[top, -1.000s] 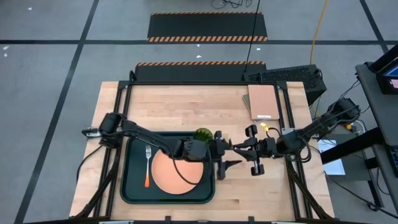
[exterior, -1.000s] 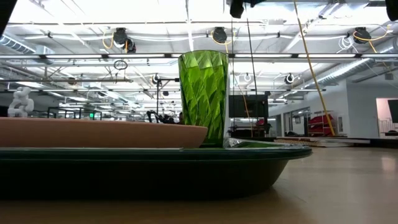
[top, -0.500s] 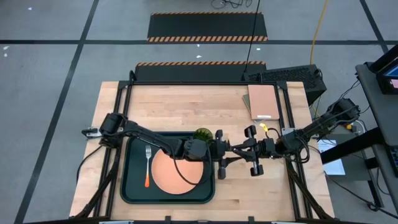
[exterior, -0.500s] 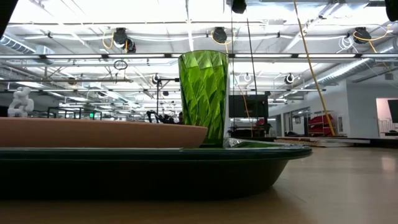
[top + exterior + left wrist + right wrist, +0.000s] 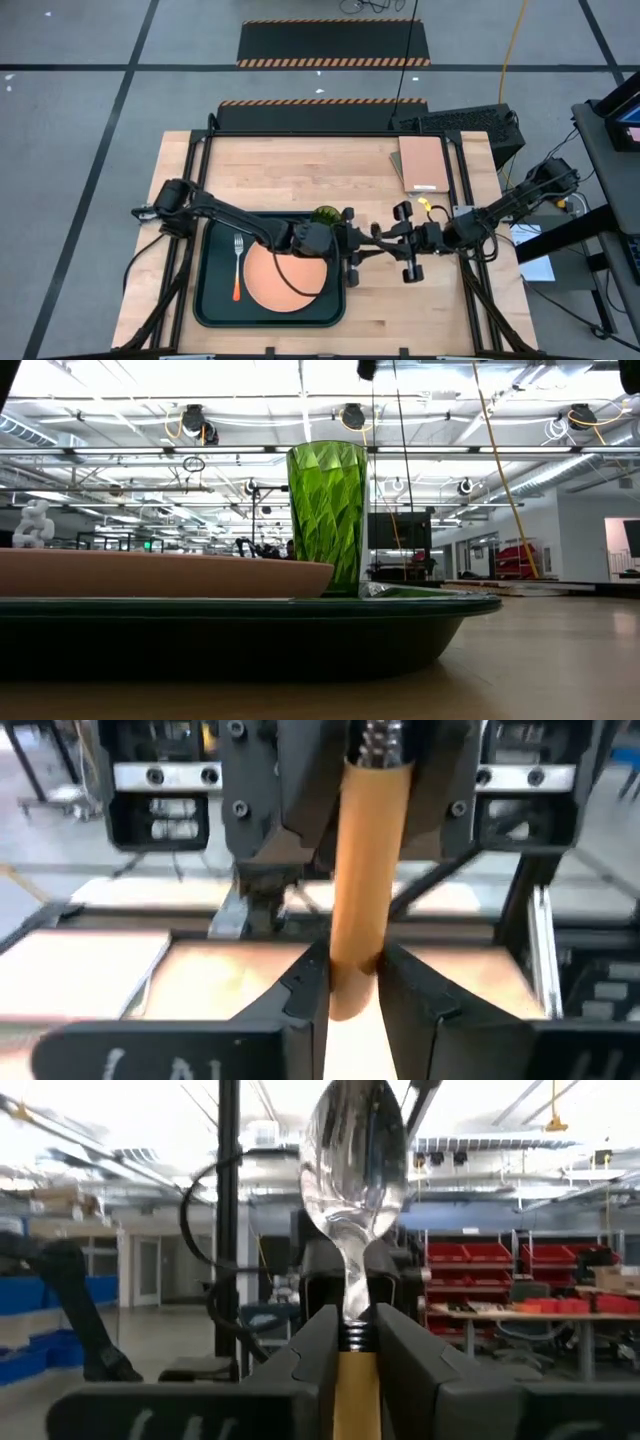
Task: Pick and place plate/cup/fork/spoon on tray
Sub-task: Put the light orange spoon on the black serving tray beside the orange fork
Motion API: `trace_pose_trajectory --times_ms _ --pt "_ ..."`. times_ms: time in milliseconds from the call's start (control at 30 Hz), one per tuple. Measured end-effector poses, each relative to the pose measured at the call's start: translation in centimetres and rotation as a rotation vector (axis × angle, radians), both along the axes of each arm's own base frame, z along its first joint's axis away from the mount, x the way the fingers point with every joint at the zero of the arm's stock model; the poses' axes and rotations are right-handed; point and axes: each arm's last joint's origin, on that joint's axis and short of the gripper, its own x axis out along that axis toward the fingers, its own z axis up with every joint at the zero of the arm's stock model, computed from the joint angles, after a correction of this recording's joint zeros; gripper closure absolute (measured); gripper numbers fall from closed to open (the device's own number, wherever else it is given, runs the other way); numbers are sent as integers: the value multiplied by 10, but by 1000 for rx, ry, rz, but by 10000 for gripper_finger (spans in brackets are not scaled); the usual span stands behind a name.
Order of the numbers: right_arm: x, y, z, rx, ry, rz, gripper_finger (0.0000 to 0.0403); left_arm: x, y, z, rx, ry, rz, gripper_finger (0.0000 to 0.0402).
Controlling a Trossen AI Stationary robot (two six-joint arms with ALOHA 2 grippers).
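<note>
The spoon (image 5: 355,1160), silver bowl and yellow-orange handle, is held in the air between both grippers just right of the tray (image 5: 210,300). My left gripper (image 5: 352,246) is shut on its handle, and my right gripper (image 5: 386,240) is shut on its neck, facing the left one. The salmon plate (image 5: 285,278) and the red-handled fork (image 5: 238,265) lie in the tray. The green cup (image 5: 327,510) stands upright at the tray's far right corner. My left gripper pinches the handle's free lower end (image 5: 352,990) between its two fingers, coming level from the table's left, fingers across the handle. The spoon rises from there toward the other gripper, clear of the table. My right gripper pinches the spoon at the neck (image 5: 352,1335), where the metal stem meets the handle, one finger on each side. The fingers come level from the table's right and lie across the spoon. The bowl stands up above the fingers and the handle runs down below them.
A tan pad (image 5: 422,163) lies at the table's far right, with a black box (image 5: 470,125) behind it. Bare wood stretches along the far side and to the right of the tray.
My left gripper's fingers, wide apart a second ago, have shut on the spoon's handle. It has also edged a little toward the right gripper. The spoon, the right arm and the things in the tray have stayed in place.
</note>
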Motion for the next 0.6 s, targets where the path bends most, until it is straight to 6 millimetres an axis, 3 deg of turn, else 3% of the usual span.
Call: trace_pose_trajectory --times_ms 133,300,600 --pt "1 0 -2 2 29 6 307 -11 -2 10 -4 56 -4 346" --pt "2 -1 -5 38 56 19 260 -19 -3 5 2 172 -9 380" --pt "8 -10 -9 87 107 -2 220 -22 -4 2 -34 225 2 378"
